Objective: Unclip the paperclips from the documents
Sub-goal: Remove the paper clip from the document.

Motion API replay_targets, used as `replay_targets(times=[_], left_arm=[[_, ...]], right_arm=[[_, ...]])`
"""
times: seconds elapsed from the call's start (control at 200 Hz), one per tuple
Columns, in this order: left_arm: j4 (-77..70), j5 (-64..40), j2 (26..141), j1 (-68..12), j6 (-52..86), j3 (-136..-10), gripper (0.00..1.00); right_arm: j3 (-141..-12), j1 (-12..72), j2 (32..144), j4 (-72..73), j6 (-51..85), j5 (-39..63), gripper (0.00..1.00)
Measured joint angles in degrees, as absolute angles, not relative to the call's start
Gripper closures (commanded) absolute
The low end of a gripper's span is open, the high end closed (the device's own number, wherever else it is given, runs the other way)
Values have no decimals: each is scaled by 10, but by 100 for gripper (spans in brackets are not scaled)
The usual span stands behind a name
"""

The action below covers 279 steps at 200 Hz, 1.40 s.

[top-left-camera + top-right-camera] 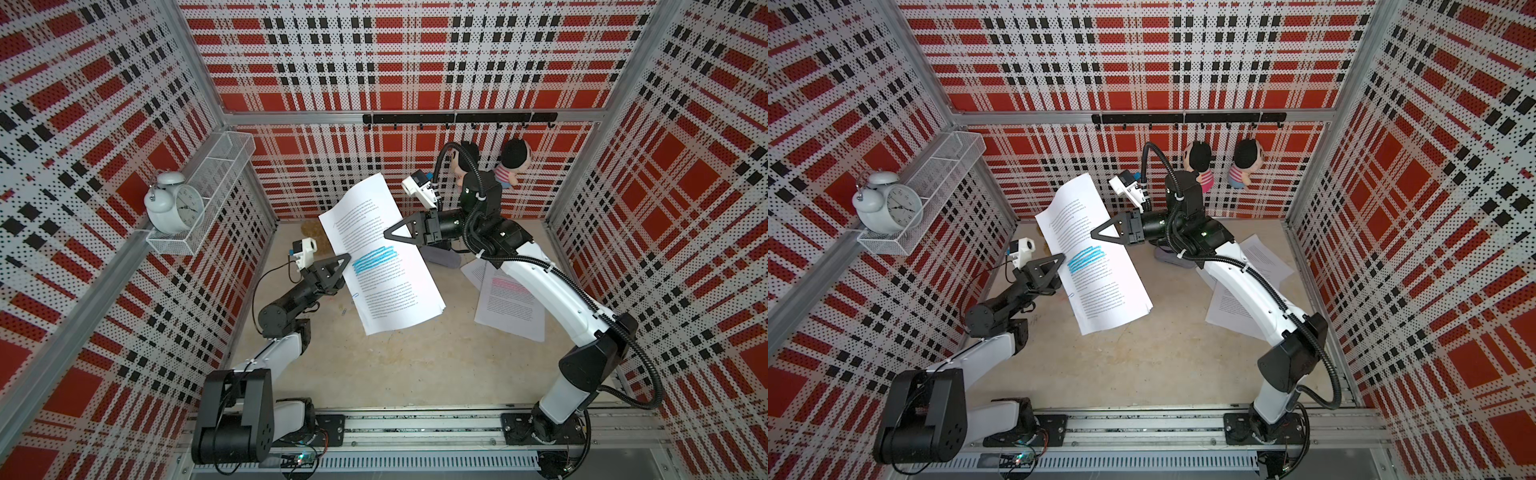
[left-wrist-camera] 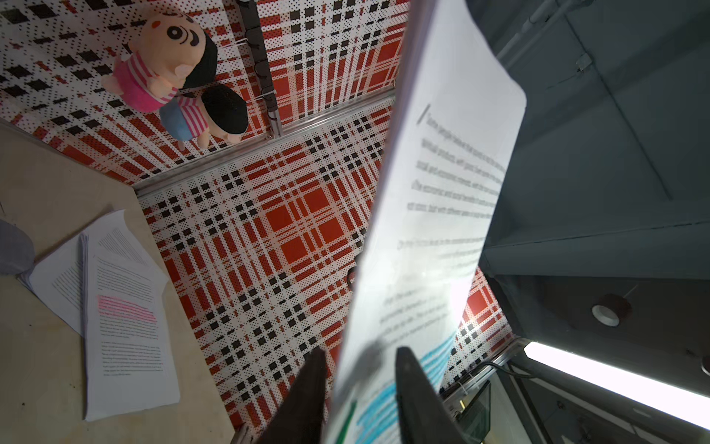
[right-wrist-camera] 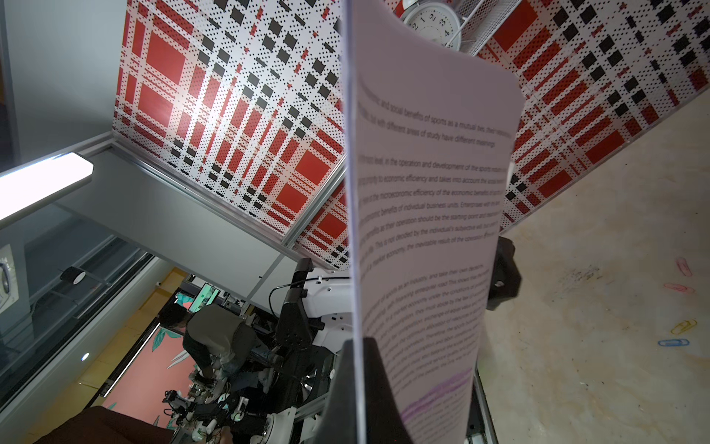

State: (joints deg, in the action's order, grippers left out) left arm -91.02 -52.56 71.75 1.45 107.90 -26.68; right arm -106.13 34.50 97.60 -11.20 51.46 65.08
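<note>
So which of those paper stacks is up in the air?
The blue-marked stack, pinched in the right fingers. The pink-marked stack and the one beneath it lie flat on the table.

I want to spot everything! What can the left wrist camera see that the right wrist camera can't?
Only the left wrist view: two plush dolls and the pink-highlighted document lying on the table. Only the right wrist view: the alarm clock and loose paperclips on the table. Both: the lifted document, close up.
</note>
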Motion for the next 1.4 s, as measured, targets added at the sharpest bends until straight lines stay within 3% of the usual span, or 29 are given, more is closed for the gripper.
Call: replay_targets(times=[0.175,0.676,0.762,1.398], left_arm=[[-910,-527,715,15,1080,-267,88],[-910,-538,712,23,1078,-253,86],[-910,-539,710,25,1077,-248,100],[-911,-575,696,32,1077,-225,100]], right_arm=[[-1047,309,976,-138,492,655,100],[-995,285,940,-200,425,633,100],[-981,277,927,-199,424,626,100],[-914,260,896,-215,401,601,100]])
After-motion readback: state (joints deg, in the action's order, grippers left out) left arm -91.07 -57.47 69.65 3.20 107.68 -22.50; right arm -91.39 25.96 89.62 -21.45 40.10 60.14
